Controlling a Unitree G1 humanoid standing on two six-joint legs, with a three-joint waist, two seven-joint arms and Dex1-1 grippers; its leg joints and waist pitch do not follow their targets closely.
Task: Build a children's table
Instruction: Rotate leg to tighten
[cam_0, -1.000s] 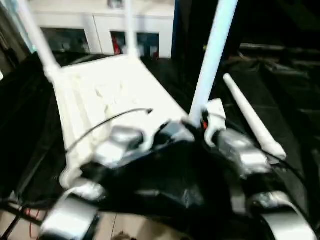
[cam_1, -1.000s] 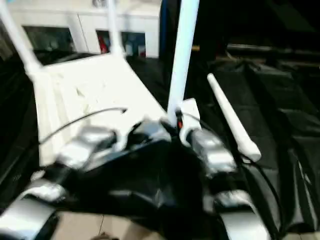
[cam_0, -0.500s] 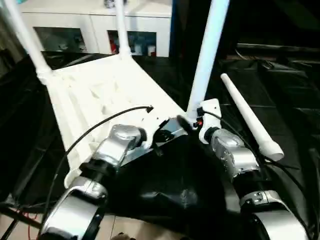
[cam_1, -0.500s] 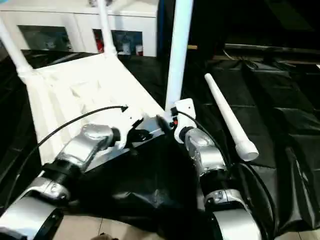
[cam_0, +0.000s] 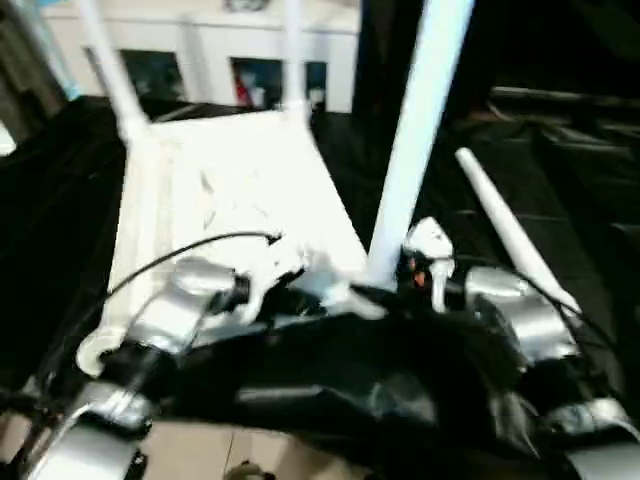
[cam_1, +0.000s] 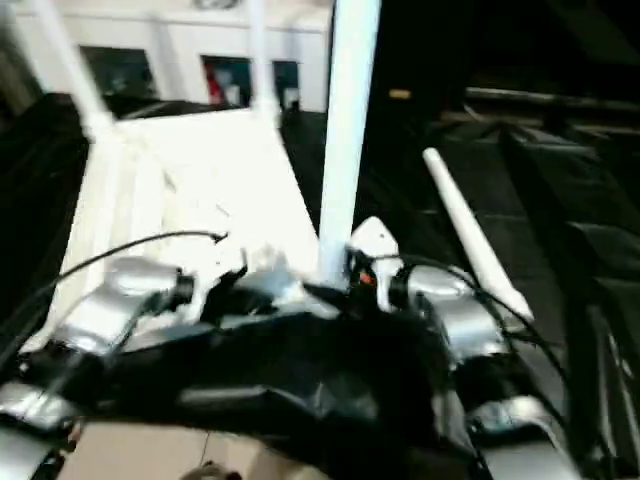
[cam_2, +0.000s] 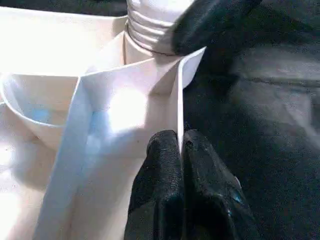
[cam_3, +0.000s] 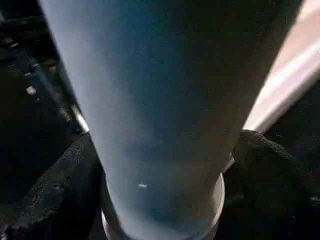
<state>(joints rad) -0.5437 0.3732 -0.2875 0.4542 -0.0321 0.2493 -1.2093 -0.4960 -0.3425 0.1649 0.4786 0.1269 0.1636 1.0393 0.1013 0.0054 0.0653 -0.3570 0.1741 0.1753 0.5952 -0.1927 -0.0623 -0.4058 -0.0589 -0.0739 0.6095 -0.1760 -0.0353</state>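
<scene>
Upside down on black sheeting: the children's table top (cam_0: 225, 190), ribs up, two far legs (cam_0: 105, 65) already standing in their sockets. Left claw (cam_2: 177, 165) pinched shut on a thin rib of the top's near corner, beside the socket. Just right of it, the third leg (cam_0: 415, 130) upright in the near corner socket, threads visible above the rim, so probably not fully seated. Right claw (cam_3: 165, 200) spread wide around that leg's base, one finger (cam_3: 55, 195) on each side, not squeezing it. Farther right, the fourth leg (cam_0: 510, 225) lying loose on the sheeting. Risks: leg leaning or cross-threading if regripped off-axis; top shifting if the rib slips free; loose sheeting bunched under the forearms catching a wrist.
</scene>
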